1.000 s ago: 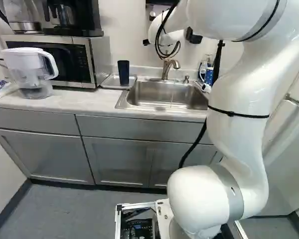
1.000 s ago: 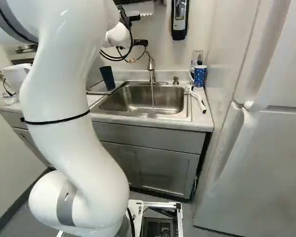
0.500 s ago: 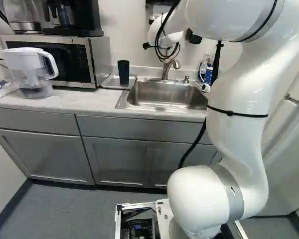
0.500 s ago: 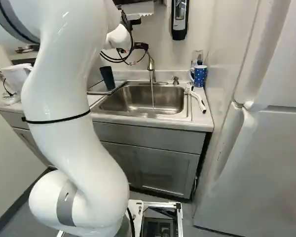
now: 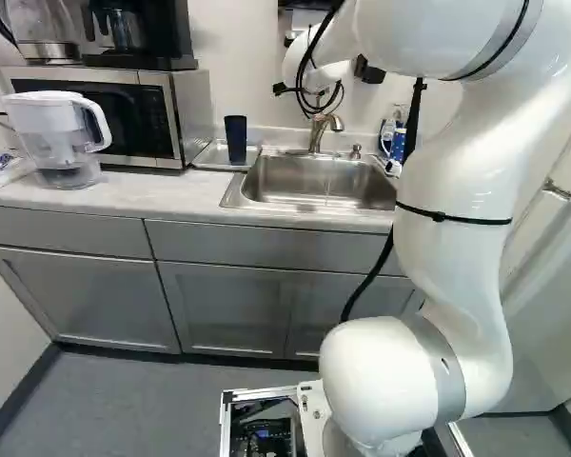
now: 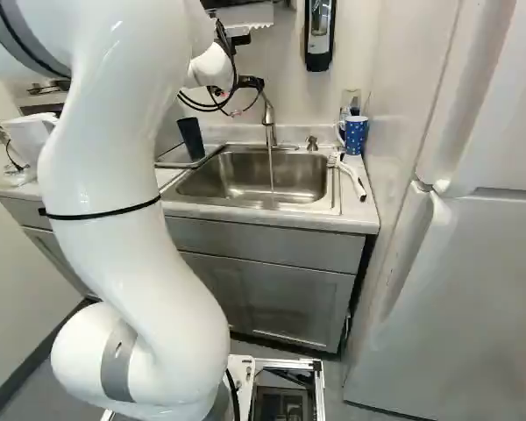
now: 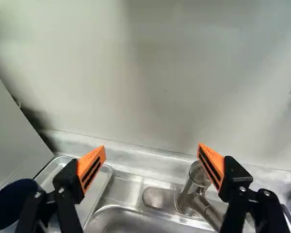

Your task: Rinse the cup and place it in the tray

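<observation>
My gripper (image 6: 251,82), partly hidden behind the white wrist in the right base view, is up by the wall near the faucet (image 6: 268,118). In the wrist view the gripper (image 7: 152,148) stands wide open with nothing between its fingers; the faucet (image 7: 198,187) is close by one orange pad. A dark blue cup (image 5: 236,139) stands upright on the metal tray (image 5: 209,156) left of the sink (image 5: 316,183). Its mouth shows outward of the other finger in the wrist view. A thin stream of water (image 6: 271,171) falls from the faucet into the sink.
Left of the tray is a microwave (image 5: 109,114), and a white pitcher (image 5: 62,138) beside it. Right of the sink are a blue dotted mug (image 6: 355,133) and a white brush (image 6: 352,180). A soap dispenser (image 6: 318,35) hangs on the wall; a fridge (image 6: 456,263) stands at the right.
Near the faucet, the gripper has shifted down slightly over the last second. Its fingers remain empty. Cup and tray have stayed put, and the base has not moved.
</observation>
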Robot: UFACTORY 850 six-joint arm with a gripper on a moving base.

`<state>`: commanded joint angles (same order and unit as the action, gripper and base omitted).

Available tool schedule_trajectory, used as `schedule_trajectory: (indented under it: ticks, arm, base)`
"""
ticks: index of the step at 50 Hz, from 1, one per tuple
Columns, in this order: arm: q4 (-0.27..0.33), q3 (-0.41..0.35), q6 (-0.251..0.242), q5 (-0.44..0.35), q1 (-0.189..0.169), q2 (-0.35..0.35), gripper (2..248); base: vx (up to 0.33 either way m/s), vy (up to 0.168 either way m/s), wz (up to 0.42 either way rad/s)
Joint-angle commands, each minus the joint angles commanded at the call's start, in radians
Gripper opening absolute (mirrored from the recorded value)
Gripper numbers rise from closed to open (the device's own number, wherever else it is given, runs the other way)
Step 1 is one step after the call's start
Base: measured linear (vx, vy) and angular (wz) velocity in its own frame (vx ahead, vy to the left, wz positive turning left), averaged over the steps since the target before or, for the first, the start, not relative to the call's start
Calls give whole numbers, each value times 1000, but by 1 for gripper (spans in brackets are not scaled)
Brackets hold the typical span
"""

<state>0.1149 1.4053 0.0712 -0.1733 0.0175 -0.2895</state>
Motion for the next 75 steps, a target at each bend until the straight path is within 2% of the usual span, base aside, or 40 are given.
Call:
schedule_trajectory:
  ticks: [51, 63, 75]
  arm:
    - [0, -7, 0, 55, 0, 6, 247]
    - [0, -8, 0, 53, 0, 7, 247]
    - [0, -8, 0, 16, 0, 7, 247]
  base:
    - [0, 0, 0]
    - [0, 0, 0]
    - [0, 0, 0]
